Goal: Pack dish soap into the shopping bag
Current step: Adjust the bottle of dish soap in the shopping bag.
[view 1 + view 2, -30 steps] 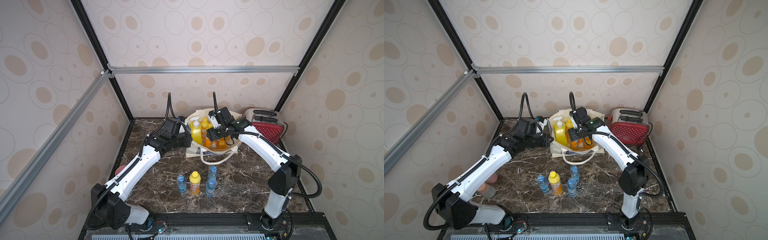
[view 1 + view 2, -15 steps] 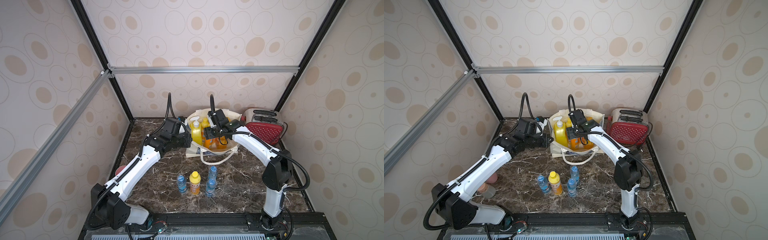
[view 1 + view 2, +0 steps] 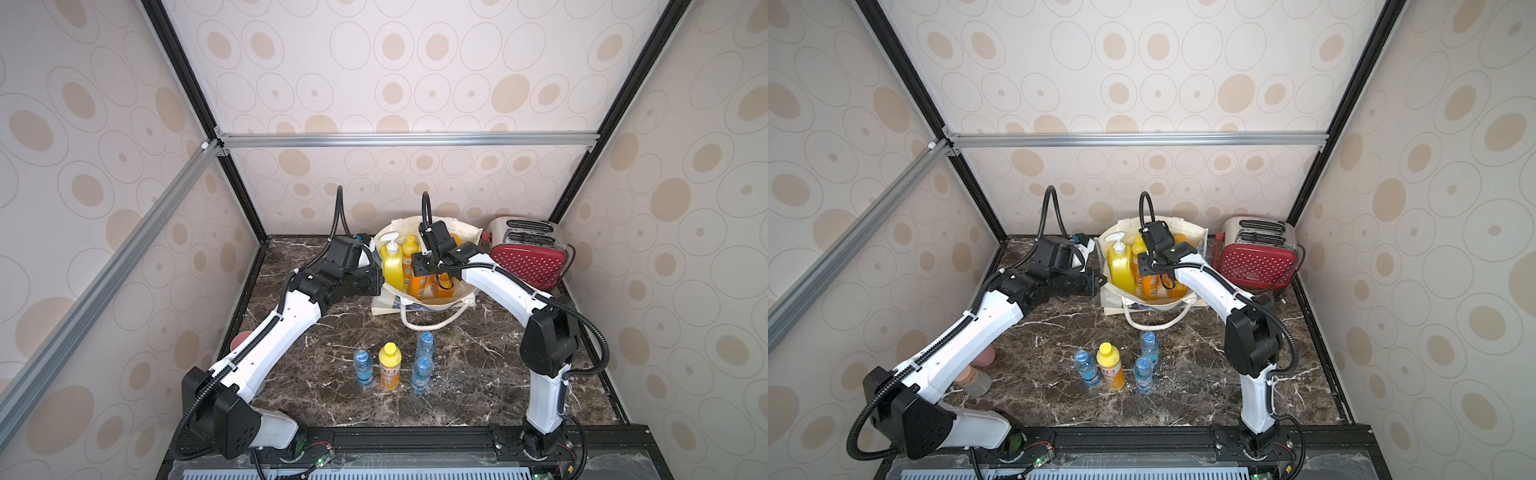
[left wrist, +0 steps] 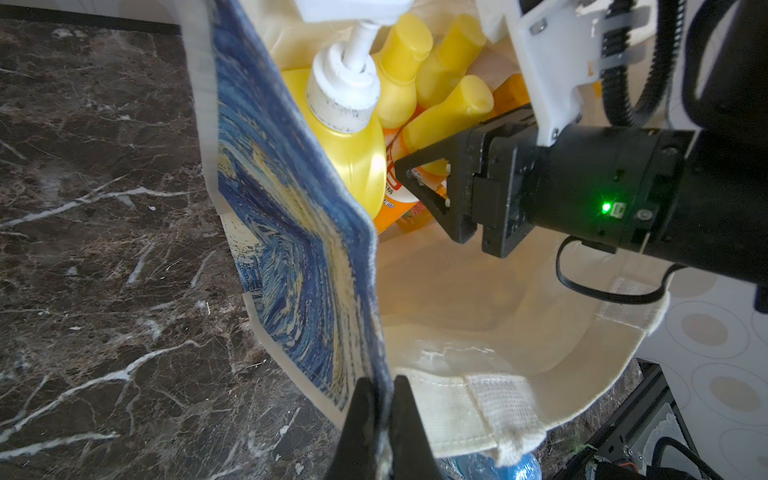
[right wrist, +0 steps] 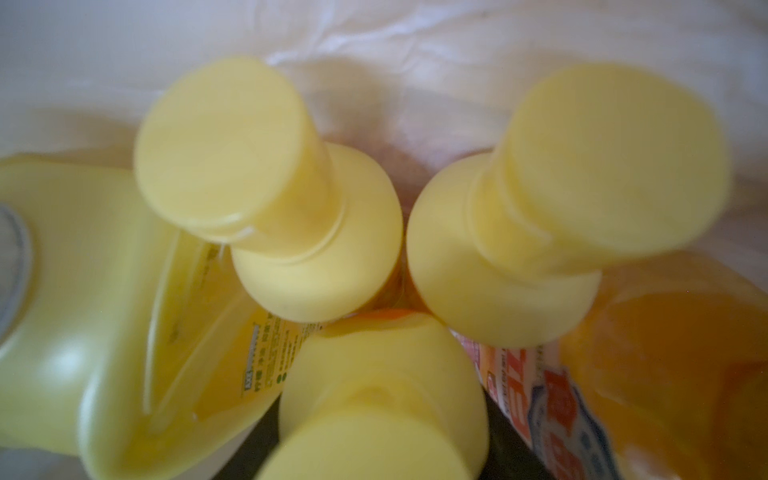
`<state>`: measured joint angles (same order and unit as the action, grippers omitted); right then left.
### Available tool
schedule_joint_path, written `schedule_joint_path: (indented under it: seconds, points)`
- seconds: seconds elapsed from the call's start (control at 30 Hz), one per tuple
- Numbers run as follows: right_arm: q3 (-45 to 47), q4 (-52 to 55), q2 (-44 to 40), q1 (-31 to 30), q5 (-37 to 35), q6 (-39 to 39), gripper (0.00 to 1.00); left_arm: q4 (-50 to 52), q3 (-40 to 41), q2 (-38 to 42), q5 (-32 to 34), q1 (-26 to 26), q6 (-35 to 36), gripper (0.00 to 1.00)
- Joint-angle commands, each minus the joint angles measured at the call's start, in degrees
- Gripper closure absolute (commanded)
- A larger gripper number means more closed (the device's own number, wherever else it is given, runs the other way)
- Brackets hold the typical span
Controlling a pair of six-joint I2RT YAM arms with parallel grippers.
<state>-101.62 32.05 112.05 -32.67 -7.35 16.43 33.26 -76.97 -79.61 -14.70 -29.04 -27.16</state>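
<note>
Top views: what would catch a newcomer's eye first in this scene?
The cream bag at the back of the table, packed with yellow and orange soap bottles, catches the eye first. The left end effector pinches its rim, while the right end effector reaches inside among the bottles. One small soap bottle stands near the front, between blue-capped water bottles.

Marble tabletop (image 3: pixel 478 374) bearing shopping bag (image 3: pixel 434 304), toaster (image 3: pixel 528 259), three water bottles (image 3: pixel 363 366), one small soap bottle (image 3: pixel 390 365).
</note>
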Motion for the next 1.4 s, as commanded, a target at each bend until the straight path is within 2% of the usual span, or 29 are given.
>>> schedule_joint_path:
  seconds: [0.0,0.2,0.57,0.97,1.37]
  points:
    - [1.94,-1.86,-0.64,0.16,0.96,0.23,0.6,2.43,-1.47,0.91,-1.01,-0.27,1.23,0.97]
    - [3.44,-2.4,-3.74,-0.08,3.2,-1.13,0.65,2.34,-1.76,0.95,-0.87,-0.23,1.32,0.97]
    - [3.35,-3.08,-8.31,-2.12,3.23,-2.56,0.68,2.34,-2.48,0.69,-1.02,-0.25,1.23,0.98]
    - [-3.52,-5.28,-4.52,-3.51,4.28,-4.12,0.7,2.25,-2.22,0.86,-1.21,-0.24,1.14,0.98]
    - [-2.55,-8.03,-3.88,-3.69,4.89,-3.94,0.71,1.81,-1.78,0.53,-1.47,-0.24,1.23,0.98]
